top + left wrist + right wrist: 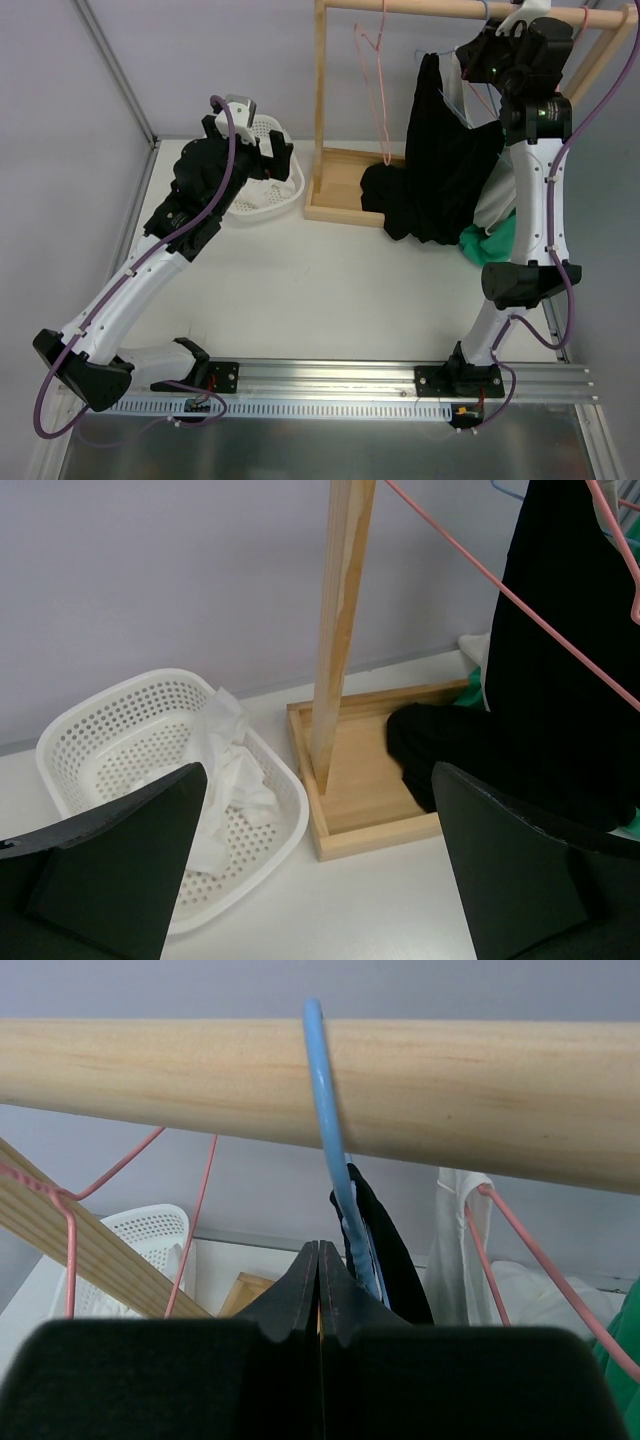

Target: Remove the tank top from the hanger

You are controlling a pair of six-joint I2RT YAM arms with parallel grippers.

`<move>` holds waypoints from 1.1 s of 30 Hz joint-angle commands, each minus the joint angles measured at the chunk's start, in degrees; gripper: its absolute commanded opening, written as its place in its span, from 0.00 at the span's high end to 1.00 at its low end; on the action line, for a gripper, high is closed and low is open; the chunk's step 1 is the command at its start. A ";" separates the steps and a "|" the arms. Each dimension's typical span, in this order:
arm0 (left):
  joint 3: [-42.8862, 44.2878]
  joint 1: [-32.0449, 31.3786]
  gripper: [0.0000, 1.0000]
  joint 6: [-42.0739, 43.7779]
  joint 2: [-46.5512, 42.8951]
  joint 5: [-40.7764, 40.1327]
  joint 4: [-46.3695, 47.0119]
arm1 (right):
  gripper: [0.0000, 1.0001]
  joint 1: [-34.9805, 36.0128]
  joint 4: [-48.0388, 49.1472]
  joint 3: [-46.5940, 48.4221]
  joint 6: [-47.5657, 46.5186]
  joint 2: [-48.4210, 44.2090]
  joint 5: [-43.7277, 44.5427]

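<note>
A black tank top (440,170) hangs from a blue hanger (330,1130) hooked over the wooden rod (420,1080), and its hem pools on the rack base. One black strap (385,1250) lies along the hanger's neck. My right gripper (319,1260) is up just under the rod, jaws pressed flat together with nothing between them. The blue hanger passes just to the right of them. From above, that gripper (478,50) sits at the garment's top. My left gripper (320,780) is wide open and high over the table beside the basket, facing the tank top (560,680).
A white perforated basket (90,730) with crumpled white cloth stands left of the rack's wooden base tray (340,185) and post (340,620). Empty pink hangers (375,60) hang on the rod. A white garment (455,1250) on a pink hanger and green cloth (490,240) lie right of the tank top.
</note>
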 commanded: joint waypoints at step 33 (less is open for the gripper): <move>3.52 -0.54 0.01 2.29 2.11 1.02 2.52 | 0.42 -1.35 6.54 -4.16 2.96 -9.38 -0.78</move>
